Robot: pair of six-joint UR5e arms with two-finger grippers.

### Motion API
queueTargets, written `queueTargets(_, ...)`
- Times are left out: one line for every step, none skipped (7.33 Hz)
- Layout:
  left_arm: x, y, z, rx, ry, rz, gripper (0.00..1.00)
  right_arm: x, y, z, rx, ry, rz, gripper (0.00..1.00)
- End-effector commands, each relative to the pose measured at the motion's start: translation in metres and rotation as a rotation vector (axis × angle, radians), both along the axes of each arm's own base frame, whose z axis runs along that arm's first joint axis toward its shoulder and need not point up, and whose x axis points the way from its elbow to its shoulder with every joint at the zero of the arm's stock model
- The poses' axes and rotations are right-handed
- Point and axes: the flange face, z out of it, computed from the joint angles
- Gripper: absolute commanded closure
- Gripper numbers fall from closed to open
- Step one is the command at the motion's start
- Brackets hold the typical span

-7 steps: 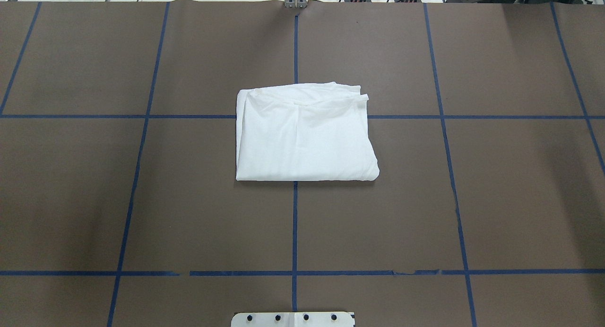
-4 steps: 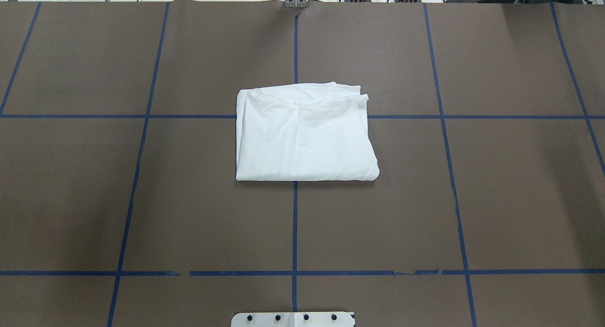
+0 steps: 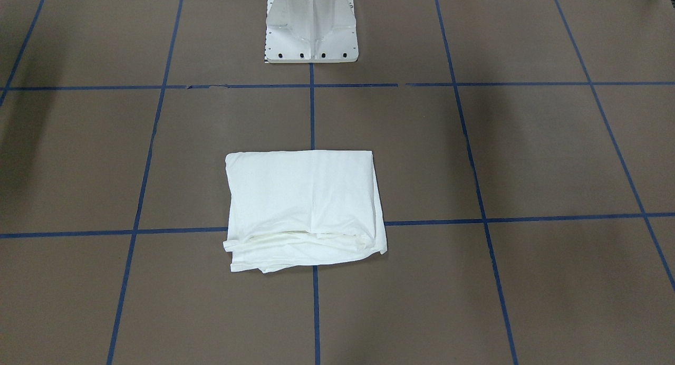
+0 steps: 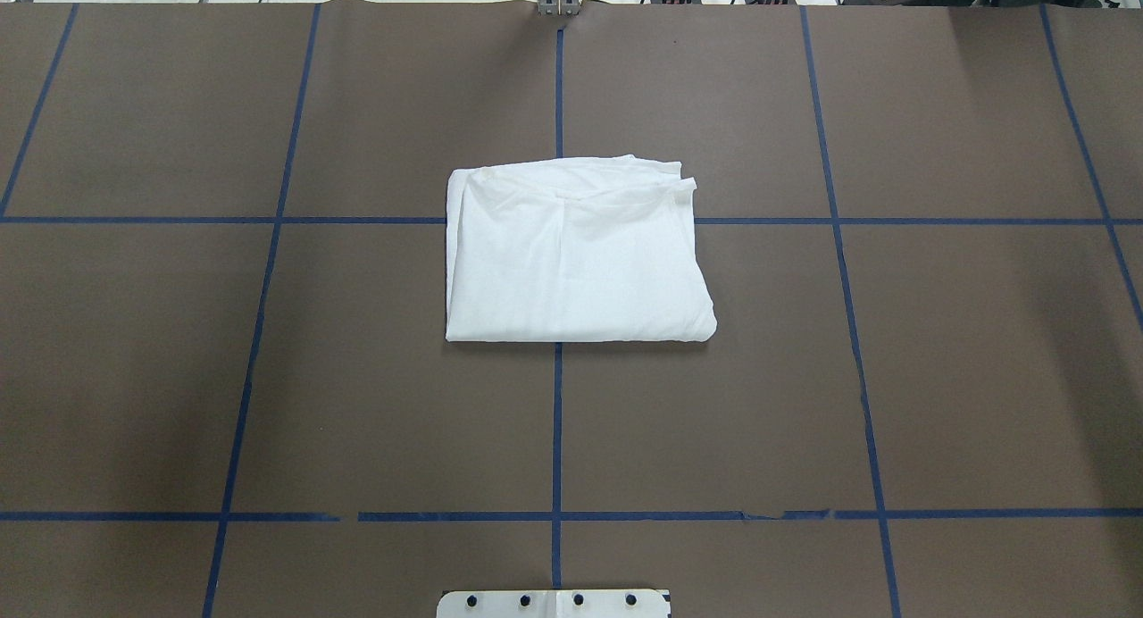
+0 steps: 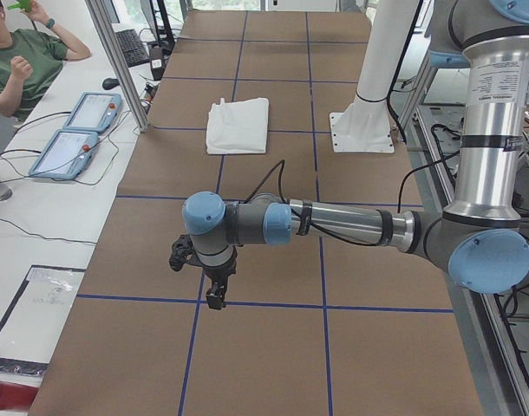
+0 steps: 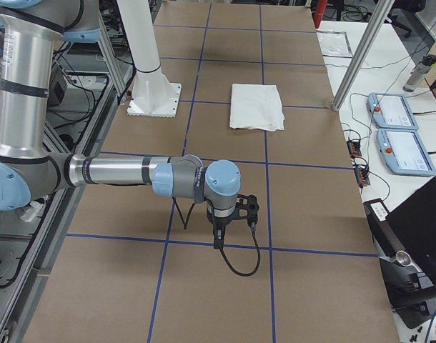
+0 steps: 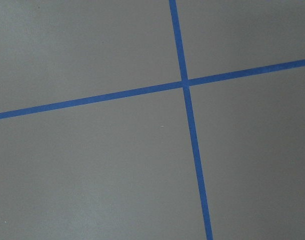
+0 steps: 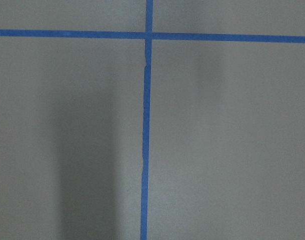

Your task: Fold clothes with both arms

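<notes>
The clothes are one white shirt (image 4: 576,261), folded into a compact rectangle in the middle of the brown table (image 4: 268,377); its loose layered edges (image 3: 295,246) face away from the robot. The shirt (image 5: 238,126) lies flat with nothing touching it. My left arm (image 5: 334,225) reaches out high over the table far from the shirt, its gripper (image 5: 214,297) pointing down. My right arm (image 6: 118,171) does the same at the other end, gripper (image 6: 217,239) down, well short of the shirt (image 6: 256,107). Whether either gripper is open or shut I cannot tell. Both wrist views show only table and blue tape.
The white pedestal base (image 3: 311,27) stands behind the shirt. Blue tape lines (image 4: 556,421) grid the table. A person (image 5: 22,61) sits beyond the far edge by two tablets (image 5: 78,139) and an aluminium post (image 5: 117,61).
</notes>
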Motion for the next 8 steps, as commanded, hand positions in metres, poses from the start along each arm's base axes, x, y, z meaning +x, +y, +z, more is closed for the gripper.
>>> queueTargets(0.0003,0.0006,0.0012,-0.003,0.0,0.0,0.0,0.0,0.0,-0.0006,0.001,0.0,0.0,0.0)
queueTargets(0.0005,0.0053,0.0046,-0.008,0.003,0.001,0.0,0.0,0.0,-0.0006,0.001,0.0,0.0,0.0)
queueTargets(0.0005,0.0053,0.0046,-0.008,0.003,0.001,0.0,0.0,0.0,-0.0006,0.001,0.0,0.0,0.0)
queueTargets(0.0005,0.0053,0.0046,-0.008,0.003,0.001,0.0,0.0,0.0,-0.0006,0.0,0.0,0.001,0.0)
queueTargets(0.0005,0.006,0.0054,-0.01,0.003,0.001,0.0,-0.0001,-0.0001,-0.0015,0.002,-0.001,0.001,0.0)
queueTargets(0.0006,0.006,0.0045,-0.009,0.005,0.0,0.0,-0.0006,0.0001,0.0016,-0.004,0.0,0.0,0.0)
queueTargets(0.0006,0.006,0.0053,-0.01,0.005,0.001,0.0,-0.0006,-0.0002,-0.0014,0.002,0.0,0.0,0.0)
queueTargets(0.0008,0.0059,0.0037,-0.008,0.006,0.0,0.0,-0.0006,0.0001,0.0016,-0.004,0.0,0.0,0.0)
